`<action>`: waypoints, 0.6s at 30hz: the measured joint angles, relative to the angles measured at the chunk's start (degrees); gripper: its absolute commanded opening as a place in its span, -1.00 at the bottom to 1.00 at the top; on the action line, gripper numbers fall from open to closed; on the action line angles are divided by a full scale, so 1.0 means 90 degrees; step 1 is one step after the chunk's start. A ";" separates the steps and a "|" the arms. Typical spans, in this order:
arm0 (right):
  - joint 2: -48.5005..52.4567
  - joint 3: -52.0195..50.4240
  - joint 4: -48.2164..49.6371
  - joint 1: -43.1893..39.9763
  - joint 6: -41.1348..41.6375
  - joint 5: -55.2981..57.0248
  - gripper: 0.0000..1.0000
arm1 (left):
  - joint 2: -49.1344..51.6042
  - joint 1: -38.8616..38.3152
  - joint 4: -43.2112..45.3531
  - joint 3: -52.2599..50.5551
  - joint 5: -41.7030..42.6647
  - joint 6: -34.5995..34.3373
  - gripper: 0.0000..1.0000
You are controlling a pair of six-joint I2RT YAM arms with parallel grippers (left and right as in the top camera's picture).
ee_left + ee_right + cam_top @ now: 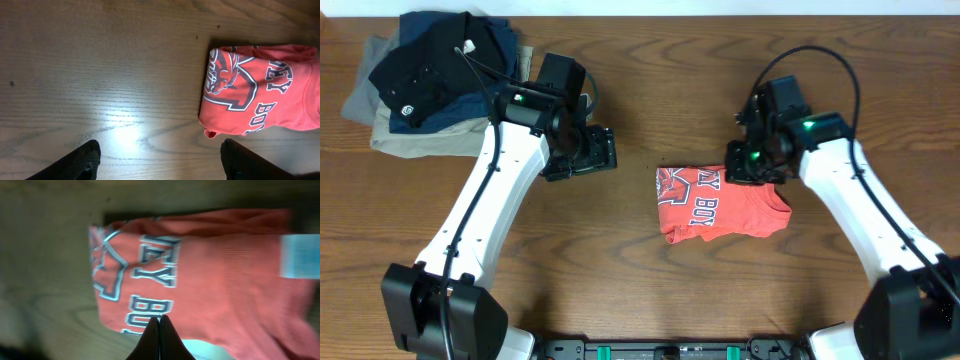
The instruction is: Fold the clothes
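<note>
The coral-red T-shirt [720,205] lies folded into a small rectangle at the middle of the table, its dark blue lettering facing up. It also shows in the left wrist view [260,90] and the right wrist view [215,265]. My left gripper [603,150] is open and empty over bare wood, left of the shirt and apart from it; its fingers show in the left wrist view [160,150]. My right gripper [748,165] is at the shirt's far right corner. In the right wrist view its fingers [160,321] are pressed together with no cloth between them.
A pile of folded black, navy and khaki garments [430,80] sits at the far left corner of the wooden table [620,250]. The arm bases stand at the table's near edge.
</note>
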 measured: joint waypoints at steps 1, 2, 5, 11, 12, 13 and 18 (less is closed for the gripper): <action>0.0095 -0.0109 0.0168 0.0068 -0.0007 -0.0158 -0.98 | 0.0000 0.0000 0.0000 0.0000 0.0000 -0.0002 0.56; 0.0202 -0.0219 0.0308 0.0143 -0.0019 -0.0287 -0.98 | 0.0002 0.0000 0.0000 0.0000 0.0000 0.0000 0.55; 0.0687 -0.0542 0.0600 0.0447 -0.0024 -0.0663 -0.98 | 0.0000 0.0000 0.0002 0.0000 -0.0002 0.0000 0.56; 0.1756 -0.0770 0.0571 0.1005 -0.0024 -0.1246 -0.98 | 0.0000 0.0000 0.0000 0.0000 -0.0002 0.0000 0.55; 0.1804 -0.0770 0.0529 0.1035 -0.0017 -0.1292 -0.98 | 0.0000 0.0000 0.0000 0.0000 0.0000 -0.0002 0.55; 0.1812 -0.0770 0.0525 0.1069 0.0010 -0.1282 -0.98 | 0.0000 0.0000 0.0000 0.0000 0.0000 -0.0002 0.56; 0.1753 -0.0673 0.0267 0.1076 0.0211 -0.0991 -0.97 | 0.0000 0.0000 -0.0002 0.0000 0.0000 -0.0002 0.56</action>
